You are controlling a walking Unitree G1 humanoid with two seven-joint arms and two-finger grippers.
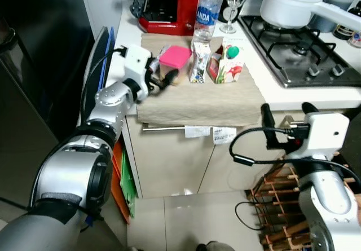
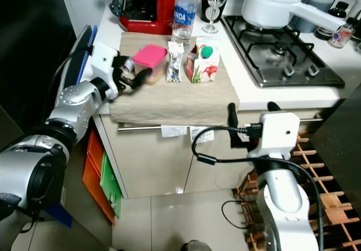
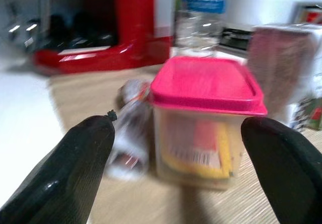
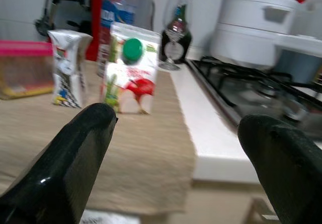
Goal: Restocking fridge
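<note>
I am standing at a white counter (image 1: 316, 96) spread with a beige mat (image 1: 197, 101). A water bottle (image 1: 206, 11), a green-capped carton (image 1: 228, 65), a smaller carton (image 1: 198, 62) and a pink-lidded container (image 1: 172, 63) are standing on it. My left gripper (image 1: 162, 80) is reaching beside the container, jaws wide apart and empty. My right gripper (image 1: 285, 128) is hovering in front of the counter's edge, jaws likewise spread, gripping nothing.
</note>
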